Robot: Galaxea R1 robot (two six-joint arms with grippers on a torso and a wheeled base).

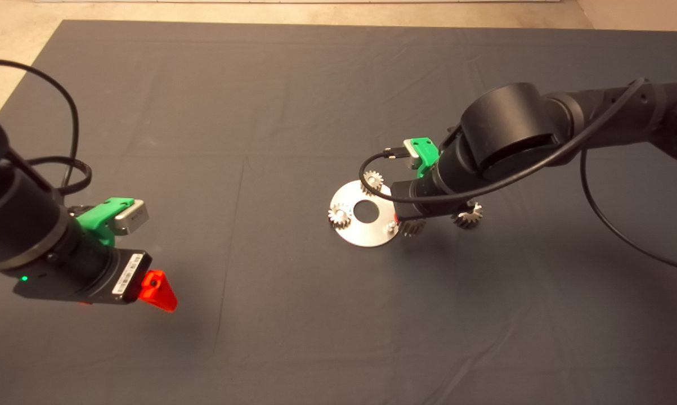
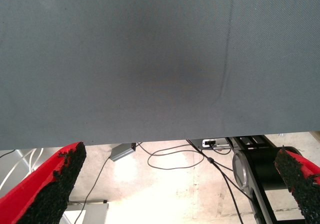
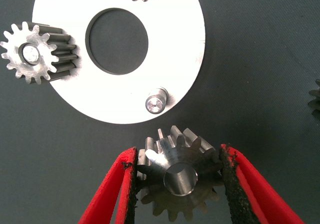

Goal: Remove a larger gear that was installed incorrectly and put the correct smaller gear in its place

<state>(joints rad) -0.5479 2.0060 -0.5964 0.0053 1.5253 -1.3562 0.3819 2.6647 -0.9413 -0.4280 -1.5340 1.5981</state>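
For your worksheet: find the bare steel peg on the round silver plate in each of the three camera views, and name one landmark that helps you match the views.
Head view: the peg stands at the plate's lower right rim, beside the right gripper.
Left wrist view: not in it; only mat and floor show.
Right wrist view: the peg stands near the plate's rim, just beyond the gripped smaller gear.
Shared landmark: the plate's centre hole.

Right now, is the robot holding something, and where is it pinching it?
The right pincer holds the smaller gear, red fingers pressing its toothed rim on opposite sides. The left pincer holds nothing.
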